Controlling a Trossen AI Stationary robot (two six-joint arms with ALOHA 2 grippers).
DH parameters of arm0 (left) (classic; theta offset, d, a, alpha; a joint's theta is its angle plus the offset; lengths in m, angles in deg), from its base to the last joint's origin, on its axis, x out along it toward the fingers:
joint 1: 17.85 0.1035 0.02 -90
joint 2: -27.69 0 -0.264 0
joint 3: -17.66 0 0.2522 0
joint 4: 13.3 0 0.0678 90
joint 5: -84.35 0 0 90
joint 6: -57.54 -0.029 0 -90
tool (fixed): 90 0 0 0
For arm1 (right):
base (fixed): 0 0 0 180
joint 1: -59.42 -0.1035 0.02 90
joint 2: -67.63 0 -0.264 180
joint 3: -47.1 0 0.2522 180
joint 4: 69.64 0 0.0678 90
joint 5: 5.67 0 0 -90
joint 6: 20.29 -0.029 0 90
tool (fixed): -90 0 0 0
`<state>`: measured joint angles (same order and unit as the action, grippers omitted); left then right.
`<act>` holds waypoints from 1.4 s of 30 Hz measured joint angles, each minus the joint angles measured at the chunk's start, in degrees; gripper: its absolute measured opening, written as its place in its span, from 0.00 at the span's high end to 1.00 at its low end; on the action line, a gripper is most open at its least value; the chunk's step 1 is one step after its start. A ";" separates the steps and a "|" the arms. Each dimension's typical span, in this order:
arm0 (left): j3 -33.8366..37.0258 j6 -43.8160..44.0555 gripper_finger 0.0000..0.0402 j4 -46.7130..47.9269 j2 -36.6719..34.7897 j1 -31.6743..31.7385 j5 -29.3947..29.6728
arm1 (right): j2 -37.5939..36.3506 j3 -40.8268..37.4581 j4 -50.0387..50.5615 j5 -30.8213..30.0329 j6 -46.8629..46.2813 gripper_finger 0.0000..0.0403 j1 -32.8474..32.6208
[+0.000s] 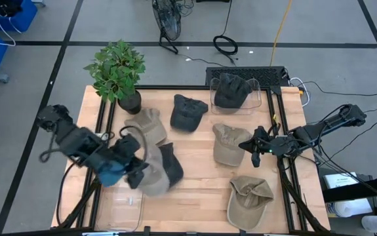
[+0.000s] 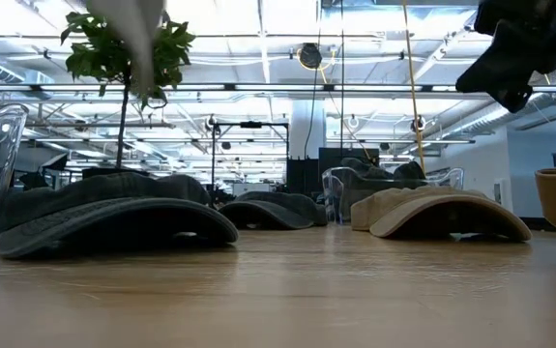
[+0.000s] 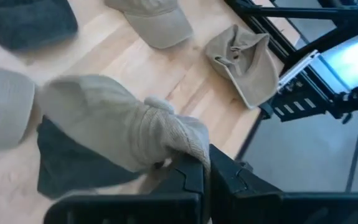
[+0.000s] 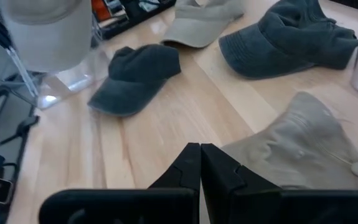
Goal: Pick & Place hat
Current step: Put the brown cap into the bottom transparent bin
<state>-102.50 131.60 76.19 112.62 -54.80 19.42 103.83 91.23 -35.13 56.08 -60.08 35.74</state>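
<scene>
My left gripper (image 1: 134, 165) is near the table's near left, shut on a tan hat (image 1: 150, 176) that it holds up in the air; the hat also shows at the top of the low view (image 2: 134, 34). Under it a dark hat (image 3: 73, 171) lies flat on the table. My right gripper (image 4: 200, 155) is shut and empty, hovering above another tan hat (image 4: 319, 140) at the middle right. A clear bin (image 1: 124, 208) stands at the near left edge. My left gripper pinches a bunched fold of the tan hat's crown cloth (image 3: 182, 140) between its two fingers (image 3: 188, 177), slanting down from the table's left. The hat is lifted clear of the table and spreads out beyond the fingertips, with its brim (image 3: 4, 109) on the far side of the fingers.
More hats lie about: a tan one (image 1: 149, 124) and a dark one (image 1: 188, 113) at mid-table, and an upturned tan one (image 1: 248, 200) near right. A second clear bin (image 1: 257, 88) at the far right holds a dark hat (image 1: 231, 90). A potted plant (image 1: 117, 71) stands far left.
</scene>
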 joint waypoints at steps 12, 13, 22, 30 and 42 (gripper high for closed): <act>-7.07 16.36 0.99 12.14 -0.02 -15.54 -1.06 | 0.14 -6.07 -12.24 -0.07 -5.21 1.00 0.02; -7.07 18.47 0.99 13.46 0.00 -16.83 -1.08 | 0.18 -7.48 -14.75 -0.09 -6.02 1.00 0.02; -0.32 31.08 0.99 14.22 1.01 -23.24 1.62 | 0.31 -18.88 -43.15 -0.20 -7.13 1.00 0.02; 11.95 39.72 0.99 11.53 1.25 -24.58 2.77 | 0.29 -18.95 -47.56 -0.35 -2.68 1.00 0.02; 21.75 50.70 0.97 6.52 1.25 -27.54 0.86 | 0.29 -18.97 -47.50 -0.28 -2.16 1.00 1.91</act>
<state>-80.75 182.30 82.71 113.86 -82.34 20.28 104.12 72.26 -82.63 55.81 -62.24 37.65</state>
